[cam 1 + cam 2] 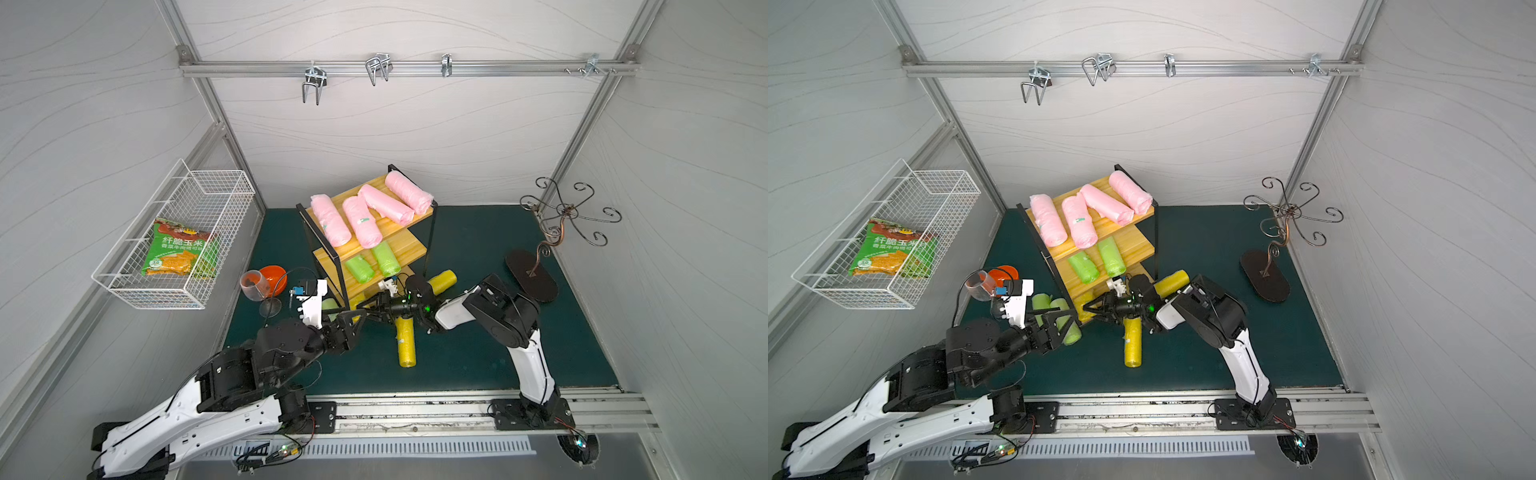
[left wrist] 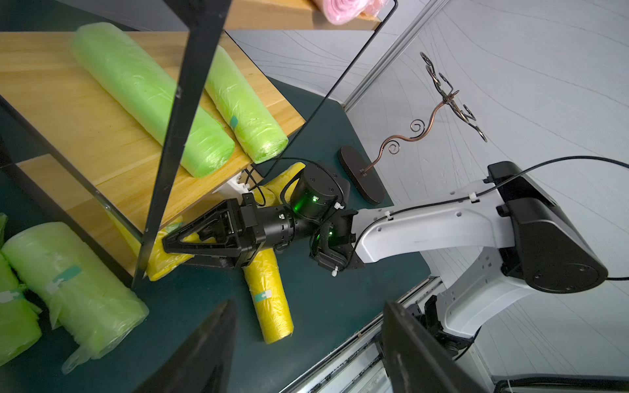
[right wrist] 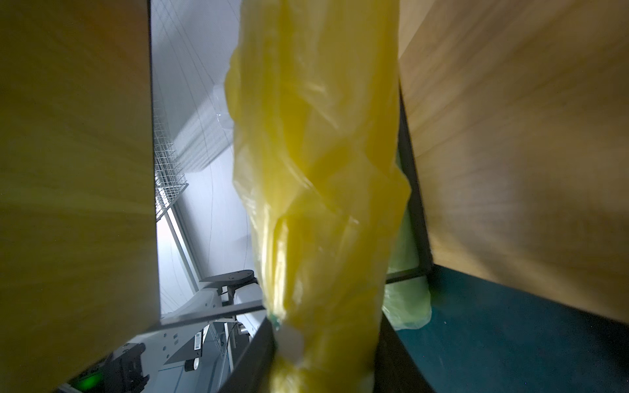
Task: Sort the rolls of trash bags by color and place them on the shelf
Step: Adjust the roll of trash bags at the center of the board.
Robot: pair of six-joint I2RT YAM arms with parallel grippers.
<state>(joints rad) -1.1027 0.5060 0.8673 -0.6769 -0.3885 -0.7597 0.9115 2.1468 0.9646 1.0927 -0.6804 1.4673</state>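
Right gripper [image 2: 172,251] clamped on yellow roll [image 3: 316,170] | roll's long axis in line with fingers, pointing between shelf [image 1: 409,249] bottom boards | left arm nearer | left gripper [image 1: 1059,326] spread, over green rolls [image 2: 68,282] on mat [image 1: 478,353]

Robot test cell of laboratory type, not a lived-in room.
Pale grey wave-grained wall panels [image 1: 395,137] set in a bare aluminium extrusion frame [image 1: 415,67]; dark green mat [image 1: 478,353] underfoot; black-and-white left robot arm [image 1: 208,419] and right robot arm [image 1: 536,365] bolted to a slotted metal rail [image 1: 415,409] along the mat's near edge; small lit circuit board with loose wires [image 1: 286,449]; white wire basket [image 1: 195,203] hung on a side wall.
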